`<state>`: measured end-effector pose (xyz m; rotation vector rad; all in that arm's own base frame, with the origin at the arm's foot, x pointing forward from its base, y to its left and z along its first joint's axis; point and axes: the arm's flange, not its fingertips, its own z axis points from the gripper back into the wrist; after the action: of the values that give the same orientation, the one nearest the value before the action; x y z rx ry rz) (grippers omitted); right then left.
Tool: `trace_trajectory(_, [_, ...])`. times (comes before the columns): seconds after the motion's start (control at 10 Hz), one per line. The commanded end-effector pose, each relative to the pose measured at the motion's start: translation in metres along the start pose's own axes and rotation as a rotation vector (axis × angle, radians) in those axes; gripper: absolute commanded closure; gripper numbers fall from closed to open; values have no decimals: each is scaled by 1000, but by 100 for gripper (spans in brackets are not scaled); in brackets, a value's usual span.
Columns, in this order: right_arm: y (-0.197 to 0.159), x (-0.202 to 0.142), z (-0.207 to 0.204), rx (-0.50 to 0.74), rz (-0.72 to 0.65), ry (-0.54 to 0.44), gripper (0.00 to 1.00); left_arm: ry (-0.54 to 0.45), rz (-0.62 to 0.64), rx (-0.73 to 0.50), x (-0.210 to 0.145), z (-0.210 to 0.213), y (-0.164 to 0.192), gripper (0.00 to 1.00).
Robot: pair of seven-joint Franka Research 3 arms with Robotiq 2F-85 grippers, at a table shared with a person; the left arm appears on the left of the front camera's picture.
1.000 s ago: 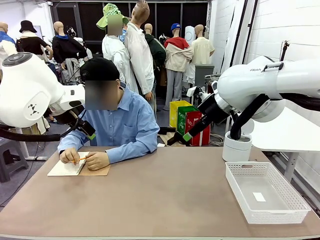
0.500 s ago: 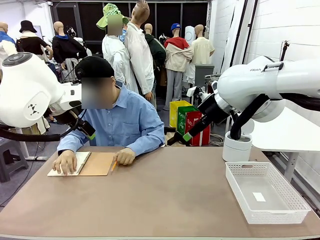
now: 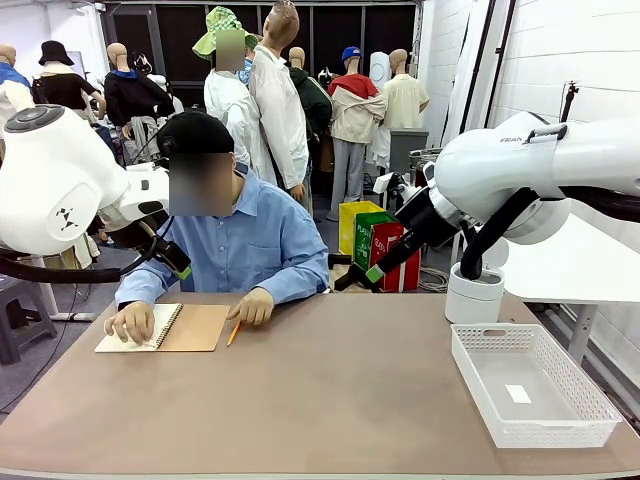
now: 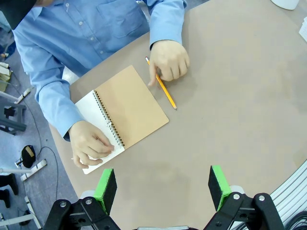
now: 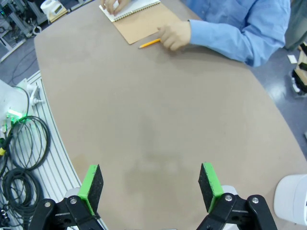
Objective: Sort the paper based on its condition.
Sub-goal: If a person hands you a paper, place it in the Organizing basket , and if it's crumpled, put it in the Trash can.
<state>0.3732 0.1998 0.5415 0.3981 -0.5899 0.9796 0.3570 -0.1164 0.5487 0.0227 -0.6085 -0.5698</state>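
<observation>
The paper as a loose sheet is out of view. A spiral notebook (image 3: 190,327) lies open at the far left, kraft cover folded to the right, and the person's hand (image 3: 132,322) presses on its white page. The other hand (image 3: 250,306) rests beside an orange pencil (image 3: 232,333) on the table. My left gripper (image 3: 180,265) hangs open above the notebook (image 4: 132,108), seen below its own fingers (image 4: 163,184). My right gripper (image 3: 358,277) is open too, high over the table's far middle, with bare tabletop under it (image 5: 151,184).
A white mesh basket (image 3: 590,400) stands at the right front with a tiny white scrap (image 3: 518,393) in it. A white cylinder (image 3: 473,293) stands behind the basket. The brown table (image 3: 330,400) stretches between notebook and basket.
The person stopped writing, moved the pencil hand off the notebook to its right and laid the pencil on the table. The other hand stayed on the white page. Both arms stayed still.
</observation>
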Motion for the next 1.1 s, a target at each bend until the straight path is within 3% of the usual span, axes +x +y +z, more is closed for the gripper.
trace_trajectory(0.0, [0, 2, 0, -11, -6, 7, 0, -1, 2, -2, 0, 0, 0, 0])
trace_trajectory(1.0, [0, 2, 0, -11, -6, 7, 0, -1, 2, -2, 0, 0, 0, 0])
